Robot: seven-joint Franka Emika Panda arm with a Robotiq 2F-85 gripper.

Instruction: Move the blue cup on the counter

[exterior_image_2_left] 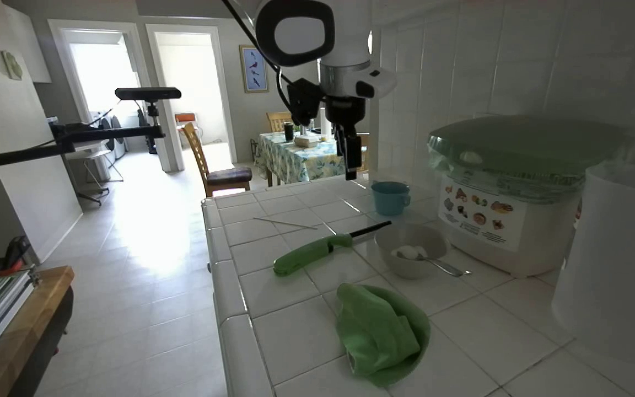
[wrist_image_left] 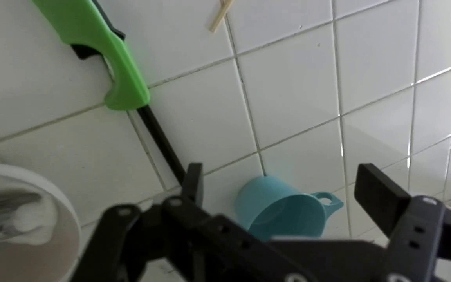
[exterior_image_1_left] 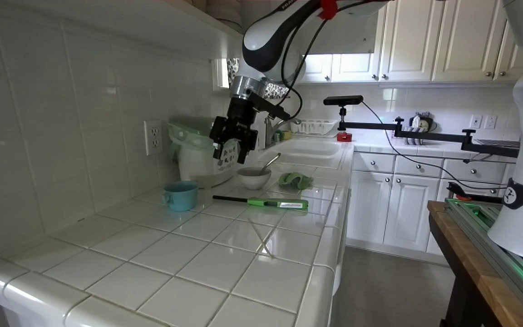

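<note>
The blue cup (exterior_image_1_left: 181,196) stands upright on the white tiled counter (exterior_image_1_left: 166,254), near the wall. The cup also shows in an exterior view (exterior_image_2_left: 390,198), with its handle towards the wall side. My gripper (exterior_image_1_left: 230,156) hangs above the counter, higher than the cup and apart from it. It also shows in an exterior view (exterior_image_2_left: 351,173). In the wrist view the jaws (wrist_image_left: 279,174) are wide apart with nothing between them. The cup (wrist_image_left: 284,207) appears below, framed between the fingers, its handle pointing to the right finger. Its lower rim is hidden by the gripper body.
A green long utensil (exterior_image_1_left: 277,203) with a black rod lies beside the cup. A bowl (exterior_image_1_left: 253,179) with a spoon and a green cloth (exterior_image_2_left: 381,336) are farther along. A bin with a green bag (exterior_image_2_left: 483,209) stands by the wall. A thin stick (exterior_image_1_left: 260,238) lies nearby. A shelf overhangs.
</note>
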